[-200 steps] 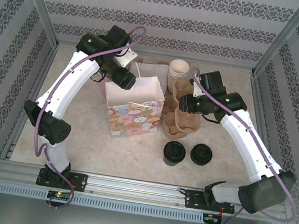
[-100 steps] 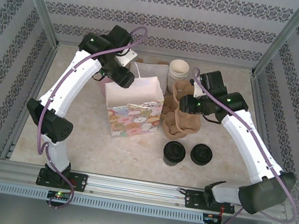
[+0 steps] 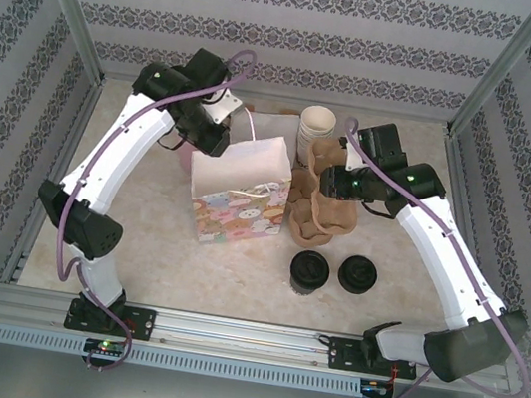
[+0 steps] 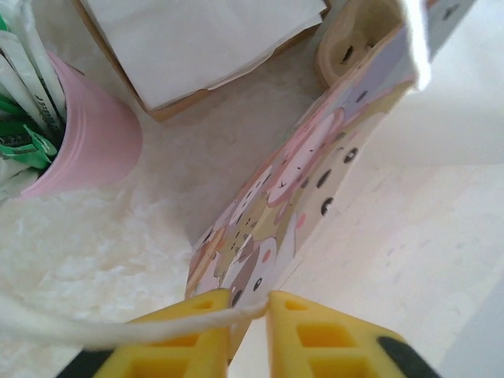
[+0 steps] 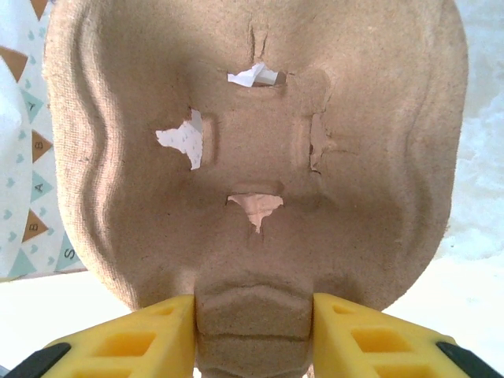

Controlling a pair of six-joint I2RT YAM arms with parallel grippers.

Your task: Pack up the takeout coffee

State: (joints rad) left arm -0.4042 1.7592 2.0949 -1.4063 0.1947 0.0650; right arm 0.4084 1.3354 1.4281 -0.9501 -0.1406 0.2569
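Standing upright on the table, the takeout coffee is located at the near centre, in front of the pulp carrier and well apart from both hands. It has a round black plastic lid with a raised rim over a dark body; a strip of the side wall shows below the lid. A second black-lidded cup stands just beside it on the right.

The left hand is clenched on the white cord handle of the patterned gift bag, which stands just left of the carrier. The right hand is clamped on the middle of the carrier, one yellow finger on each side. A stack of cream paper cups stands behind the carrier.
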